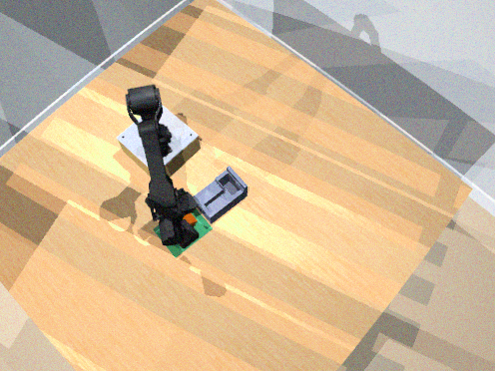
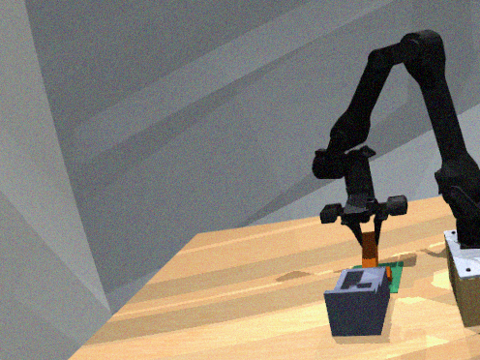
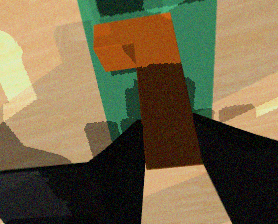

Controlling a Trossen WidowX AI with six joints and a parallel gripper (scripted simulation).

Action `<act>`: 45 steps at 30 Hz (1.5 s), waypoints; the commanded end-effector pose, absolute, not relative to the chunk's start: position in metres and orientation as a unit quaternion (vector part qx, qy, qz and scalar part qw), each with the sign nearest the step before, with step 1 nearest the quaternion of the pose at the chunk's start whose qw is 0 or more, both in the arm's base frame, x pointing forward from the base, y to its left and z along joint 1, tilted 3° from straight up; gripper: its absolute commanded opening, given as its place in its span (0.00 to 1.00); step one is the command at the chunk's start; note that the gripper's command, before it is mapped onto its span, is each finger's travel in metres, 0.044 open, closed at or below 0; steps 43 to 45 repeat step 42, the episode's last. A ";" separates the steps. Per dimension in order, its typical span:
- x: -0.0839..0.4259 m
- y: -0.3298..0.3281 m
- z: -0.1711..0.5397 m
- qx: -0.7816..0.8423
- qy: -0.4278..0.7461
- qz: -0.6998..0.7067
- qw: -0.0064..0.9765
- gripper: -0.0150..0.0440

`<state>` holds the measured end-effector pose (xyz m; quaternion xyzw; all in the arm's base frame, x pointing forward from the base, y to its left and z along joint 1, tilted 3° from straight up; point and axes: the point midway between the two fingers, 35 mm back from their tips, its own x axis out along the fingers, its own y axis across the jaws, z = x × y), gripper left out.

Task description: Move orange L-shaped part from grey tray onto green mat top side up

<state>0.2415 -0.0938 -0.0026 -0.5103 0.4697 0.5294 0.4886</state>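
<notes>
The orange L-shaped part (image 1: 190, 218) (image 2: 370, 252) (image 3: 150, 42) is out of the tray. It stands upright, its L-shaped end down over the green mat (image 1: 203, 230) (image 2: 396, 285) (image 3: 202, 50) and its long bar up between the fingers. My gripper (image 2: 369, 242) (image 3: 165, 122) is shut on the upper part of the bar. The L-shaped end is very low over the mat; whether it touches is not clear. The grey tray (image 1: 231, 207) (image 2: 358, 315) stands beside the mat with its pocket empty. In the top view the arm hides the fingertips.
The tray is close beside the mat and partly hides the mat and the part's lower end in the exterior view. The arm's white-topped base block (image 1: 131, 141) (image 2: 465, 270) stands behind, on the wooden table (image 1: 299, 223) (image 2: 252, 309). Patchy shadows cross the table.
</notes>
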 end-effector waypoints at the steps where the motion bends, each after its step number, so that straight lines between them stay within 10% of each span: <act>1: 0.242 -0.094 -0.003 -0.510 0.470 0.529 0.489 0.34; 14: 0.246 -0.097 0.047 -0.510 0.471 0.529 0.489 0.92; 45: 0.244 -0.098 0.083 -0.512 0.470 0.524 0.492 0.93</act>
